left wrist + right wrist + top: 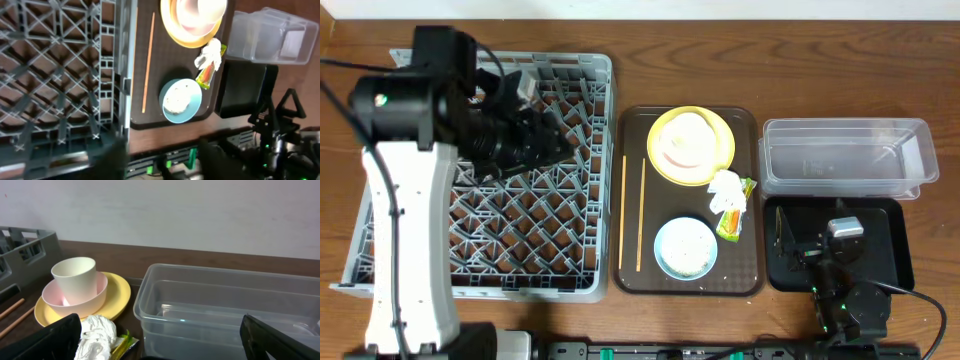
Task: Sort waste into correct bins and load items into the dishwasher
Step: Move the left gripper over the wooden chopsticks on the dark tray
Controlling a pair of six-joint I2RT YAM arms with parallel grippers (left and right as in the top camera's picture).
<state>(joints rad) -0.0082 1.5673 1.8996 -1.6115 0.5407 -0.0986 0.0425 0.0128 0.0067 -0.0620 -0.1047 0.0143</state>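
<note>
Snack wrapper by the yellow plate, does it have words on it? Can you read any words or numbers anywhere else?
Snack wrapper: only colour patches show, and any print is too small and blurred to read.
Dish rack, clear tub, black tub: no words, numbers or signs visible.

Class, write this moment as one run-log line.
left gripper: above dish rack | right gripper: open, above black tub | tissue, wrapper: on brown tray

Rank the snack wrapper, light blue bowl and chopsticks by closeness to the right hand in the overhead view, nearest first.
1. Snack wrapper, at the right edge of the tray, closest to the right hand.
2. Light blue bowl, lower middle of the tray.
3. Chopsticks, along the tray's left side.
</note>
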